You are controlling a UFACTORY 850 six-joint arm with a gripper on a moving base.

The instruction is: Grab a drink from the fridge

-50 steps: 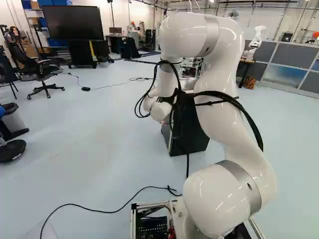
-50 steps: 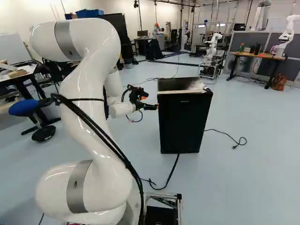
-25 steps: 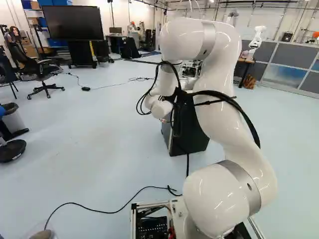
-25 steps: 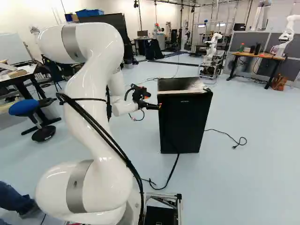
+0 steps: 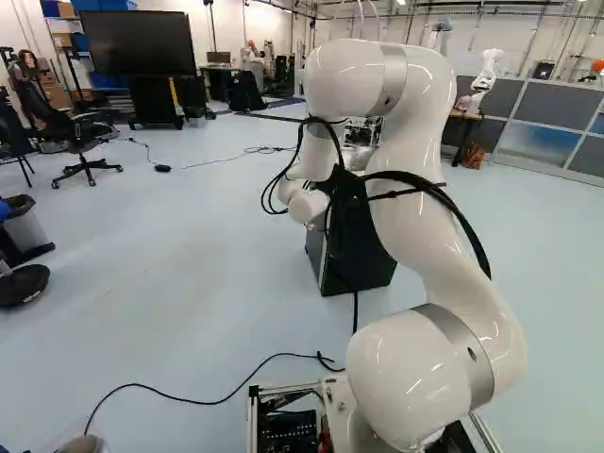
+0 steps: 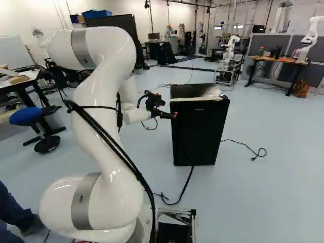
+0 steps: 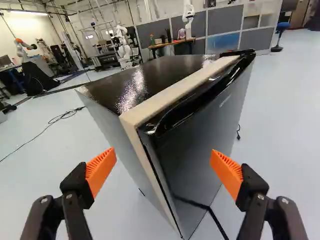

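we locate the fridge [image 6: 200, 134] on the floor [image 6: 253, 187], right of the arm [image 6: 101, 111] in the right base view. its door [image 7: 207, 130] appears closed. we find the gripper [image 6: 175, 115] at the fridge's near side; contact cannot be determined. in the wrist view, we see the fingers of the gripper [image 7: 162, 157] set wide apart, with the orange pads [image 7: 101, 167] facing each other and the fridge ahead, showing between them. we note a black cable [image 6: 188, 183] running along the floor from the fridge's foot.
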